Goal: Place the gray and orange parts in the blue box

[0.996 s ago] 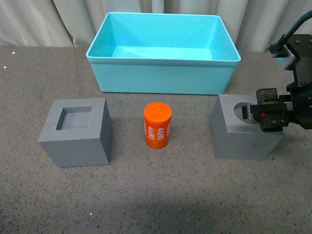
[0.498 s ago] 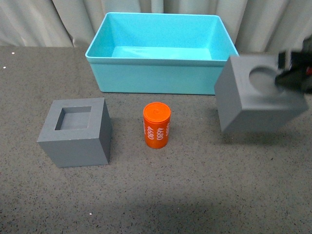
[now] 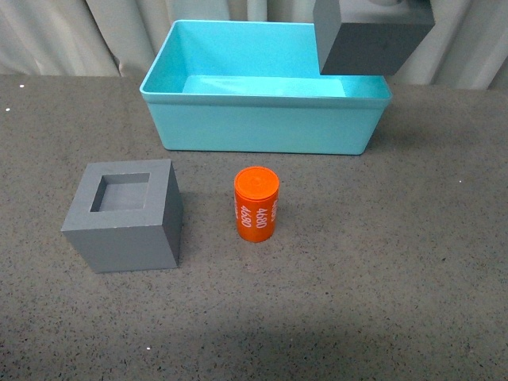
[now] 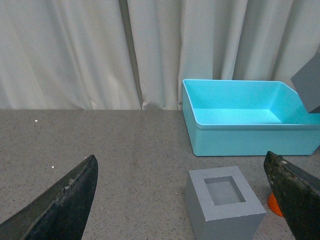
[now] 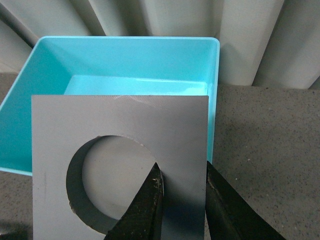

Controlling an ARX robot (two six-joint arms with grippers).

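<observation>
When checked from the front, shows the round-hole gray cube (image 3: 369,40) up in the air over the right end of the blue box (image 3: 262,131), cut off by the top edge. Also shows the square-hole gray cube (image 3: 123,218) and orange 4680 can (image 3: 256,205) down on the table (image 3: 381,278) in front of the box, near each other but apart.

From the left wrist, shows the left gripper (image 4: 181,156) spread wide, nothing in it.

From the right wrist, shows the right gripper (image 5: 182,170) pinching the round-hole gray cube's wall, one finger (image 5: 145,210) inside the hole, box right underneath.
</observation>
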